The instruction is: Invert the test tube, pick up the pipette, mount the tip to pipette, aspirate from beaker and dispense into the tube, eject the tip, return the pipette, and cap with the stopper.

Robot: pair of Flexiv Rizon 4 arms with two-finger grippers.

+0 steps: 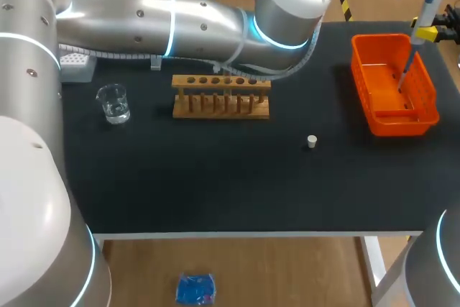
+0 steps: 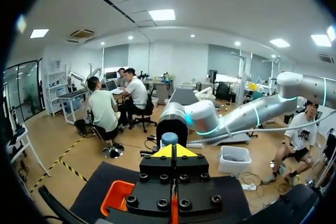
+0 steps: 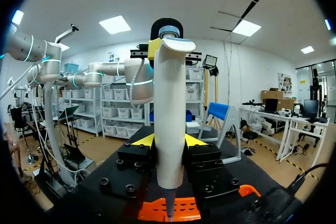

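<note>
Head cam: the pipette (image 1: pixel 429 16) is up over the orange basket (image 1: pixel 374 121) at the far right of the table (image 1: pixel 215 185), with the right jaws clamped on its body. The beaker (image 1: pixel 113 103) sits far left, the wooden tube rack (image 1: pixel 221 96) is mid-table, and the stopper (image 1: pixel 312 141) is on its own nearer the front.

Left wrist: the left jaws look pressed together with nothing in them. The blue top of the pipette (image 2: pixel 169 139) is just ahead.

Right wrist: the pipette (image 3: pixel 169 119) is upright and gripped from both sides, with the basket (image 3: pixel 152 211) under it.
</note>
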